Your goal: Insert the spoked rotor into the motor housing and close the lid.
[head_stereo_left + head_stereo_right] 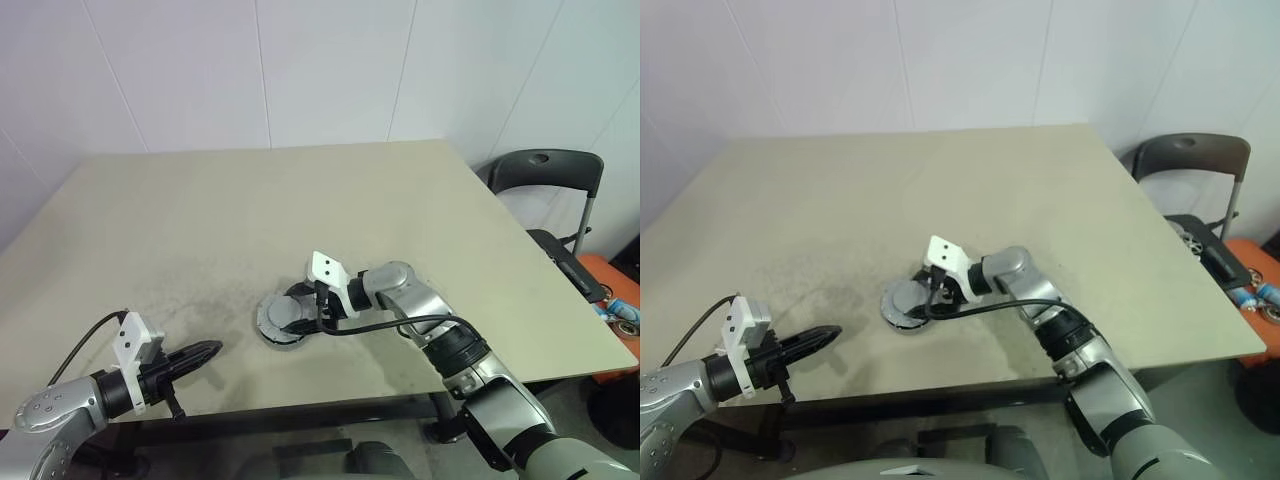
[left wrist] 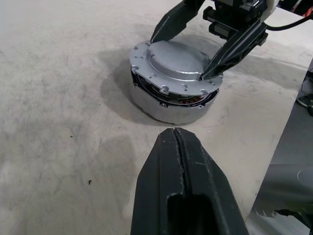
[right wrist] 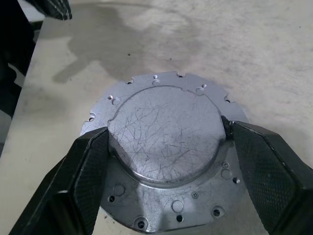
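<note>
Right gripper [image 3: 166,147] fingers are clamped across the lid [image 3: 164,132], mid-frame atop the motor housing [image 2: 171,105]; left gripper [image 1: 205,352] is shut, so I'd square the lid before releasing.

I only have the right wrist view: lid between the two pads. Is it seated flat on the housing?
Observer: No. In the left wrist view the lid sits tilted on the motor housing, with a gap at the near side showing the windings.
Operator: Where's the left gripper?
Observer: The left gripper is shut and holds nothing, near the table's front edge, apart from the housing and pointing toward it.
Operator: Anything else on the table?
Observer: Only the housing and lid show on it; a dark chair stands beyond the right edge.
</note>
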